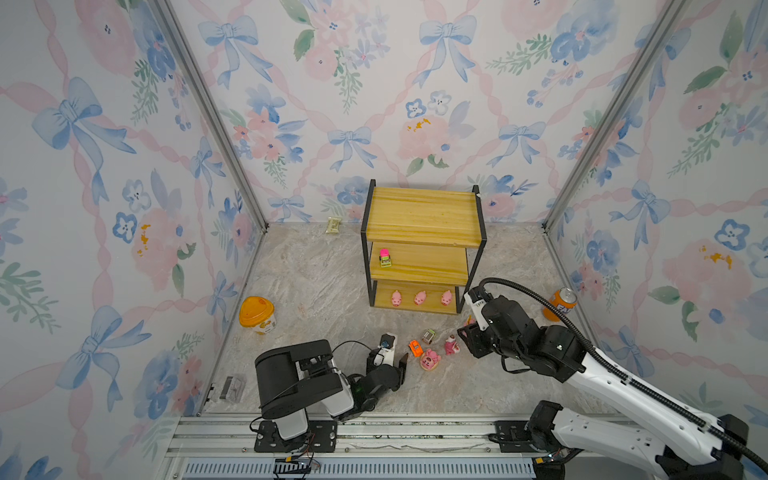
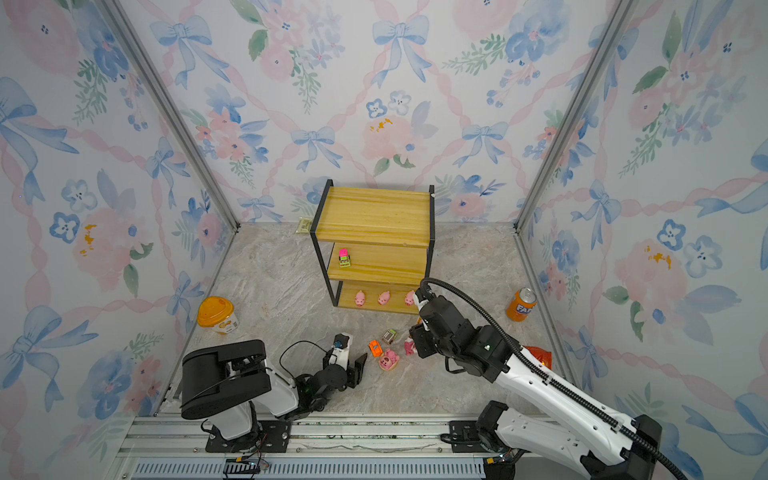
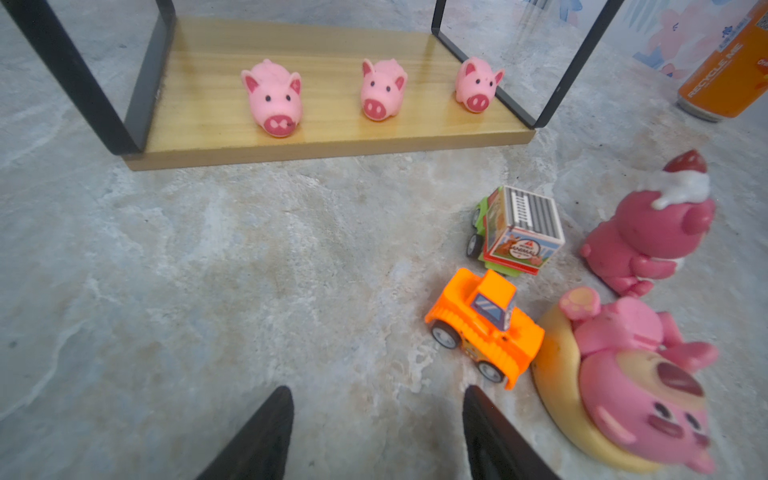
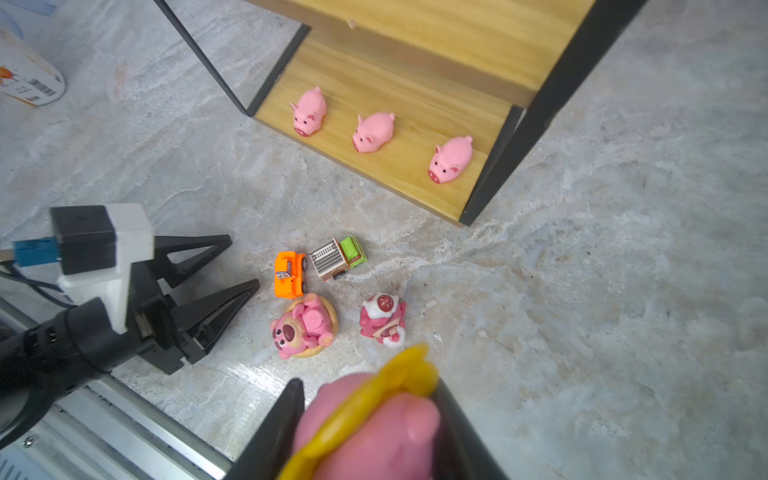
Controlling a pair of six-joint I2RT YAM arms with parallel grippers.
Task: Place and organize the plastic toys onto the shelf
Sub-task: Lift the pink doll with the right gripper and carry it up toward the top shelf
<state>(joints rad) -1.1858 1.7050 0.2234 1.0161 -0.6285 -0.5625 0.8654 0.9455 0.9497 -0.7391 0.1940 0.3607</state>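
Note:
The shelf [image 1: 424,216] stands at the back. Three pink pigs [image 1: 420,297] sit in a row on its bottom board, and a pink-green car [image 1: 385,257] is on the middle board. On the floor in front lie an orange car [image 1: 414,347], a grey-green car [image 1: 428,336], an upright pink figurine [image 1: 451,345] and a pink figurine lying on a yellow base [image 1: 430,360]. My right gripper [image 4: 369,382] is shut on a third pink figurine with a yellow part [image 4: 374,424], held above the floor. My left gripper [image 3: 374,399] is open and empty, just left of the orange car [image 3: 484,328].
An orange-lidded white tub [image 1: 257,315] stands at the left and an orange soda can [image 1: 561,304] at the right. A small packet [image 1: 333,225] lies by the back wall. A grey packet [image 1: 232,388] lies at the front left, and an orange wrapper [image 2: 538,355] shows behind the right arm.

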